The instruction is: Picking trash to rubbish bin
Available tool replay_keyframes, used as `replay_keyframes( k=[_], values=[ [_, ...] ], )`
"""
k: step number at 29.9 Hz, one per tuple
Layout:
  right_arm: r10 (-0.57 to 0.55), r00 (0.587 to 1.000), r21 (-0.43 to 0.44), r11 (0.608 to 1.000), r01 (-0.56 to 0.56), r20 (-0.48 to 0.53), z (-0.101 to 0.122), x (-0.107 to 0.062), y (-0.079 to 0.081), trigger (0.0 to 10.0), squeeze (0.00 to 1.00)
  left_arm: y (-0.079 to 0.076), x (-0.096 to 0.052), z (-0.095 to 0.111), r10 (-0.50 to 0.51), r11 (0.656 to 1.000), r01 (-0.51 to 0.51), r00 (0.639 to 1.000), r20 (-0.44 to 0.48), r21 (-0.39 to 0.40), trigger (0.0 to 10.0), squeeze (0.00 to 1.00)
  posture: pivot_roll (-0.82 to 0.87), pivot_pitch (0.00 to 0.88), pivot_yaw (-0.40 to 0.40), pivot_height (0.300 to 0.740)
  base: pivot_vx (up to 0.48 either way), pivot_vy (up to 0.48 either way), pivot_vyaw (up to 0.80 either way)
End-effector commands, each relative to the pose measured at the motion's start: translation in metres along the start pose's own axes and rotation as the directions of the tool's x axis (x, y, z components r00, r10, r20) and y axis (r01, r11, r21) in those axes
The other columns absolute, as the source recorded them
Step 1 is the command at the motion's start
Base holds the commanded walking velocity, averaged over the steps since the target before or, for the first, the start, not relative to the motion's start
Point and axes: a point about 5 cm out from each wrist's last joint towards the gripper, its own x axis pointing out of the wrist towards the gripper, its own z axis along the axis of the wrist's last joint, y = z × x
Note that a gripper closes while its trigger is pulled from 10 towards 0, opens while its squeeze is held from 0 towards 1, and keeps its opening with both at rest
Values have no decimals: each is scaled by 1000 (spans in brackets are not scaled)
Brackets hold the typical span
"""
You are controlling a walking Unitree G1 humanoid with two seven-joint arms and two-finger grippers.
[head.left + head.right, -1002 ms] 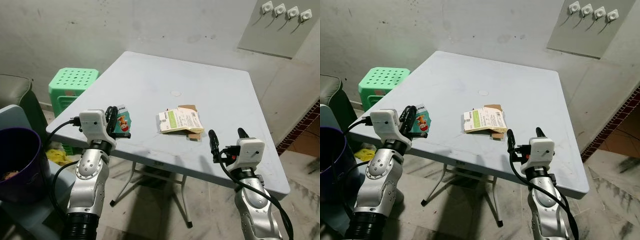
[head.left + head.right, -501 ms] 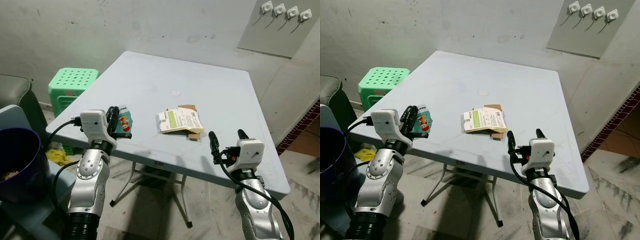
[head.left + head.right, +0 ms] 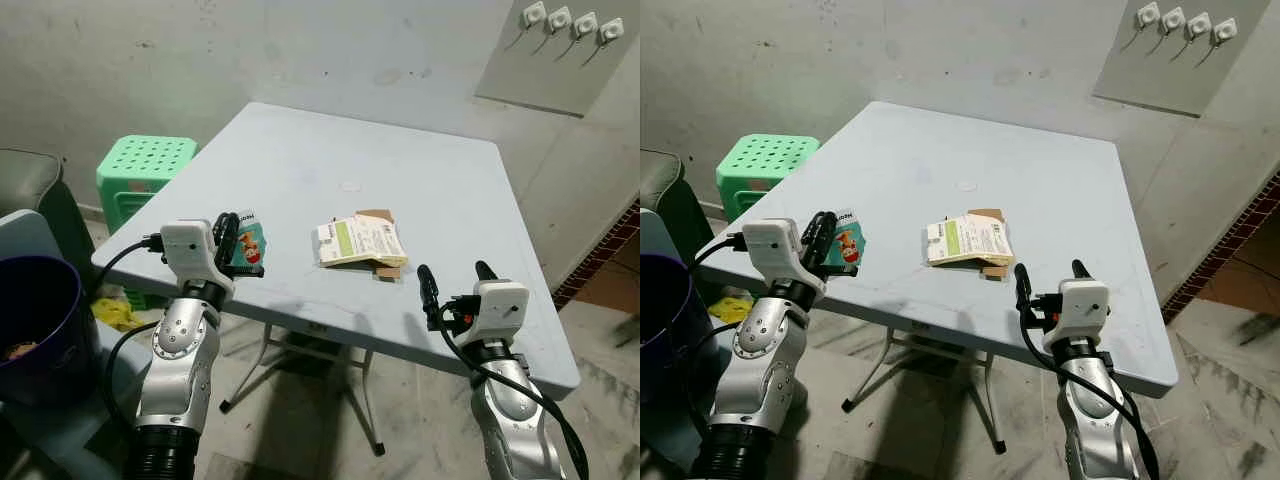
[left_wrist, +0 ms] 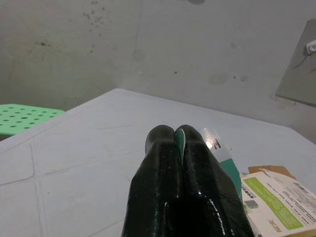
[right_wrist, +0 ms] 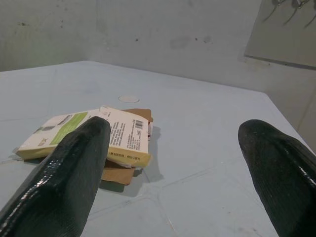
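Left wrist view: a green snack wrapper (image 4: pixel 224 160) is pinched in the closed left pincer (image 4: pixel 175 133) — light, crinkly, likely slippery; right pincer (image 5: pixel 177 153) is spread wide, empty.

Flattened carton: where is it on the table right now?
The flattened carton lies mid-table toward the near edge, ahead of the open right gripper and right of the green wrapper the left gripper holds.

Left gripper (image 3: pixel 236 243) raised, fingers pressed together on packet (image 3: pixel 248 240). Right gripper (image 3: pixel 452 284) raised, fingers spread wide.
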Motion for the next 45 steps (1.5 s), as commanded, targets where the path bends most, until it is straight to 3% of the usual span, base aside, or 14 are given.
replay_keyframes(
  k=[1,45],
  values=[
    [3,1000,-9,1000,-3,1,2,0,-2,10000,0,-2,0,-1,-13,1000,13,1000,-8,3,10000,0,1,0,-84,740,0,0,0],
    [14,1000,-46,999,-13,2,2,3,0,10000,0,-2,-1,-1,-19,1000,19,1000,-9,5,10000,0,10,0,-87,740,0,0,18]
  ],
)
